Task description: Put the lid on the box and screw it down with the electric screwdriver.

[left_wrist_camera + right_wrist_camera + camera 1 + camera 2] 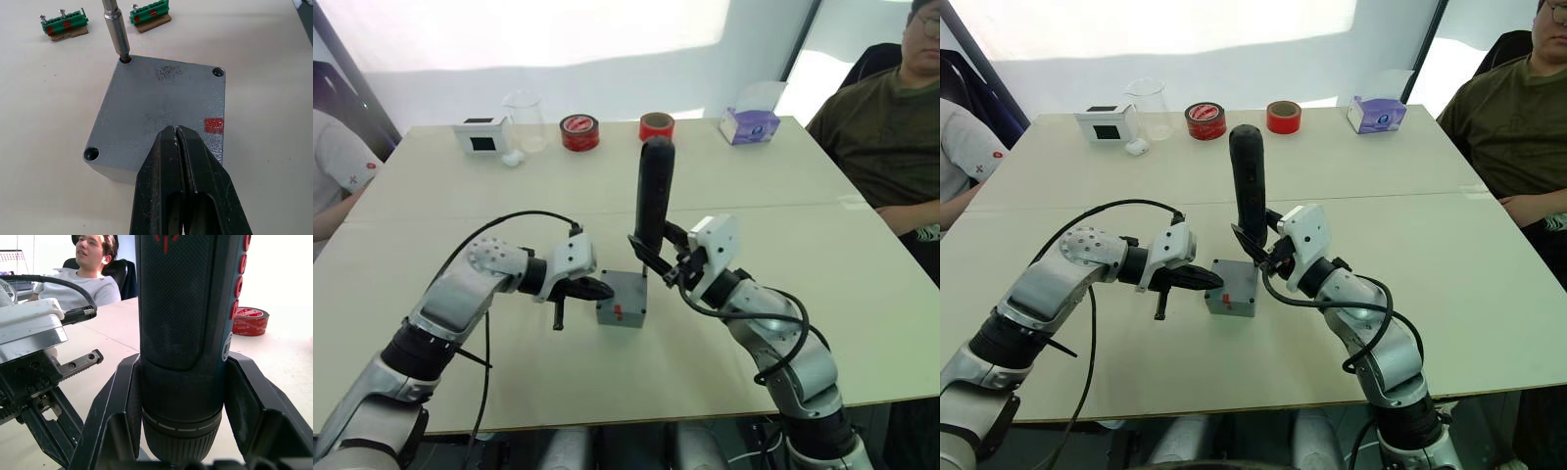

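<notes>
The grey box sits mid-table with the lid lying flat on top of it, corner holes showing and a red mark by one edge. My left gripper is shut, its tips lying over the lid's near edge; whether they touch it I cannot tell. The black electric screwdriver stands upright over the box, and my right gripper is shut around its lower body. Its metal bit points down into one of the lid's corner holes.
Two green terminal blocks lie just beyond the box. Along the far edge stand a white box with a black screen, a clear beaker, two red tape rolls and a tissue box. People sit at the left and right.
</notes>
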{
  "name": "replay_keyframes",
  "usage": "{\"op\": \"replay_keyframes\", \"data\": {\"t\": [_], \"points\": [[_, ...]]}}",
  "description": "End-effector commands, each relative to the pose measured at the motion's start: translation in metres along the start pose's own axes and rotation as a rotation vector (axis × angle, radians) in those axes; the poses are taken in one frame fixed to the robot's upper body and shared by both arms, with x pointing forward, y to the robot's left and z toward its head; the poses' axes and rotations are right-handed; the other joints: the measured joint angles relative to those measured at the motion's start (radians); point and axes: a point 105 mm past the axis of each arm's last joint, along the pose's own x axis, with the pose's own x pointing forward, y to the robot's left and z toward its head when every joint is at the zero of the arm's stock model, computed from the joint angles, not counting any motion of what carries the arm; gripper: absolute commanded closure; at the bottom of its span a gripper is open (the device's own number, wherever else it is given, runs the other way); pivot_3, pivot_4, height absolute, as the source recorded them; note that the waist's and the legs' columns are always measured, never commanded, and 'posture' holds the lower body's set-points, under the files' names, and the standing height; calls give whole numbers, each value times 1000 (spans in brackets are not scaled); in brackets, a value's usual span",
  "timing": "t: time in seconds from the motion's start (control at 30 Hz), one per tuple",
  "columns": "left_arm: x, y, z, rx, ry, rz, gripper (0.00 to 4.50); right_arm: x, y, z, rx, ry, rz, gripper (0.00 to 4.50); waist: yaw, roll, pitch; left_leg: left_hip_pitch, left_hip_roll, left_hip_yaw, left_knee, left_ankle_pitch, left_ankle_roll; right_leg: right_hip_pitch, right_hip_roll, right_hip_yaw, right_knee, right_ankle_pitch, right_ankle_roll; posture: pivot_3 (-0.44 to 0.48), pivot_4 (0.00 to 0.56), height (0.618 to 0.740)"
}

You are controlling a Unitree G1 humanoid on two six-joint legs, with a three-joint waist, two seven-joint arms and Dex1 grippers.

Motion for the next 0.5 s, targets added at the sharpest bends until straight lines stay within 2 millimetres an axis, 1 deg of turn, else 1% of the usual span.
{"op": "replay_keyframes", "data": {"t": [0.03,0.27,0.37,0.5], "points": [[4,-5,-10,-32,32,-13,4500,-11,0,-48,83,205,-4,2757,0,0,0,0,0,0,0,0,0,0,0,0,0,0,0,0,150,740],[7,-5,-9,-32,25,-13,4500,-10,-3,-41,74,192,-2,2757,3,0,0,0,0,-1,0,0,0,-1,-2,-1,-1,0,0,0,150,740],[8,-5,-9,-33,22,-13,4500,-11,-3,-46,79,210,-5,2757,4,0,0,0,0,-1,0,0,0,0,-2,-1,-2,0,0,0,150,740],[8,-5,-10,-36,19,-9,4500,-11,-6,-58,125,266,-32,2757,4,0,0,0,0,-1,-1,0,0,0,-3,-2,-4,0,-1,0,150,740]]}}
